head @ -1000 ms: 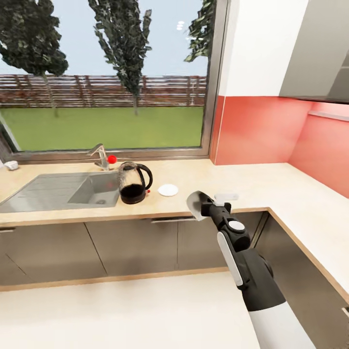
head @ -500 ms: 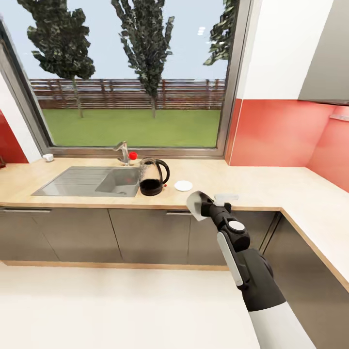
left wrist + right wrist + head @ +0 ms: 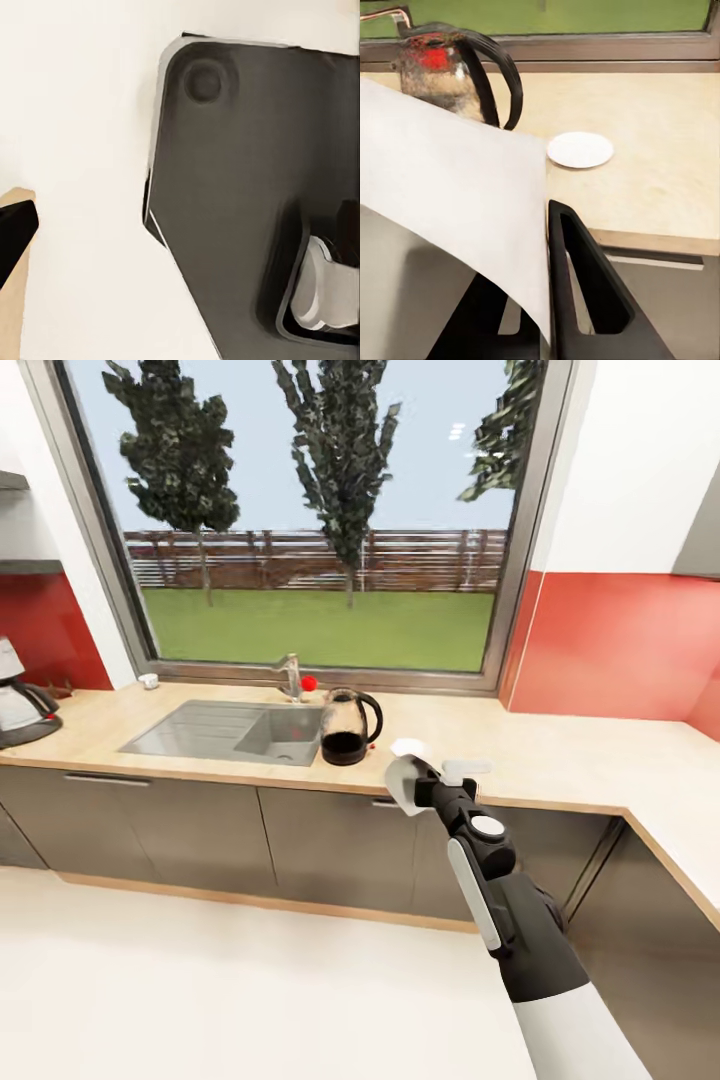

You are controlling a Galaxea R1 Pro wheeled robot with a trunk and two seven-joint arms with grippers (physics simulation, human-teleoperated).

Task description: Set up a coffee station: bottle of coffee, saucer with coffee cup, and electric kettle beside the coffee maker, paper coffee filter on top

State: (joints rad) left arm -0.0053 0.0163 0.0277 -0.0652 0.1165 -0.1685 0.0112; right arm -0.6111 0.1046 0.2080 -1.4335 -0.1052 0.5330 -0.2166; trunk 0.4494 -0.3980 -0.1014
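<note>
- Head view: the right tool [image 3: 421, 790] is closed on a paper coffee filter [image 3: 403, 783], pinching it at one edge so the white sheet stands up beside the fingers. I judge the filter to be very light and floppy, easy to crease or lose, so an edge pinch like this suits it and it needs only a gentle release.
- Beyond the tool on the table [image 3: 560, 755] stands the electric kettle [image 3: 349, 728], with a dark band in its lower part that may be its base or liquid; I cannot tell which. It looks rigid and heavier, best taken by its looped handle.
- Past the kettle lies the sink [image 3: 225, 727], whose basin looks empty, and a small coffee cup [image 3: 148, 681] sits far off by the window sill, its inside too small to read.
- The coffee maker [image 3: 20, 707] stands well away from the tool at the table's far end, its top bare of any filter.
- Left wrist view: the left tool's state cannot be told here; a dark robot panel [image 3: 247, 202] is seen over pale floor.
- Right wrist view: the filter [image 3: 450, 199] lies flat against one finger [image 3: 592, 300], and just beyond it the saucer [image 3: 580, 149] rests empty on the table beside the kettle [image 3: 450, 71].
</note>
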